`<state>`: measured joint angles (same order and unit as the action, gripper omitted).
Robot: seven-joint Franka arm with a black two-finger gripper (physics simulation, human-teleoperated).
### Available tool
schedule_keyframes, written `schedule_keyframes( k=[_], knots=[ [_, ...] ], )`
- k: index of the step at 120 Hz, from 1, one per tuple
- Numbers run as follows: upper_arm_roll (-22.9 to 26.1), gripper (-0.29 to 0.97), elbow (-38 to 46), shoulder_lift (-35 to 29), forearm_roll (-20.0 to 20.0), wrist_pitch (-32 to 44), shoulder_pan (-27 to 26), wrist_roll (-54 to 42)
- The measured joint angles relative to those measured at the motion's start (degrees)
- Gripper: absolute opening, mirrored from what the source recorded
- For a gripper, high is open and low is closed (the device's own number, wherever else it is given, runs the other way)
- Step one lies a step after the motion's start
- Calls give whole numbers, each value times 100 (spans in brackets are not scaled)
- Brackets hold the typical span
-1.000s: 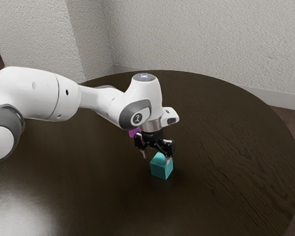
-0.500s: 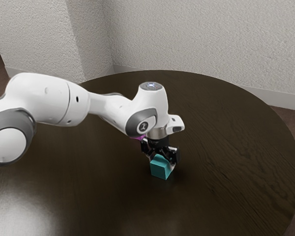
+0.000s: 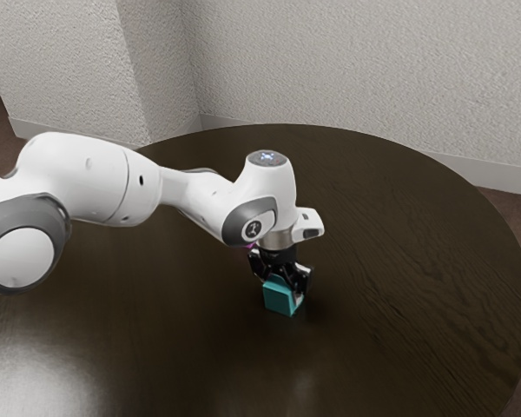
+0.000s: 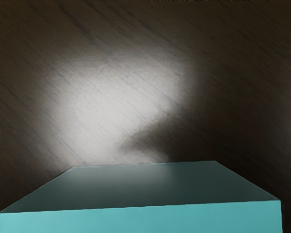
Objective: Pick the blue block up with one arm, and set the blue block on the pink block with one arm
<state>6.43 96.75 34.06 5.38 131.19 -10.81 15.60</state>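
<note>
The blue block (image 3: 283,301), a teal cube, rests on the dark round table (image 3: 399,261) near its middle. My gripper (image 3: 281,280) is low over it, its black fingers (image 3: 260,269) straddling the cube's upper part from two sides, closed on it. In the wrist view the blue block (image 4: 145,204) lies just under the hand. A sliver of the pink block (image 3: 247,248) peeks out behind the hand; the rest of it is hidden.
The table's rim (image 3: 504,252) curves along the exterior view's right. A white textured wall (image 3: 373,69) with a corner pillar stands behind. Bare dark wood surrounds the cube.
My hand has moved to the exterior view's right and come down over the blue block. The fingers now reach around its top. The block has not moved.
</note>
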Motion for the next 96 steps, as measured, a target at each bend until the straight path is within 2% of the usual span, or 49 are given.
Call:
schedule_keyframes(
  k=[16,49,73,96],
  knots=[
    [-16,38,-85,-53,51,-17,9,8],
    [-152,40,-450,-199,65,-178,139,-42],
    [-102,40,-996,-126,58,-393,781,-167],
    [175,40,-1837,421,49,-728,1343,-279]
  ],
)
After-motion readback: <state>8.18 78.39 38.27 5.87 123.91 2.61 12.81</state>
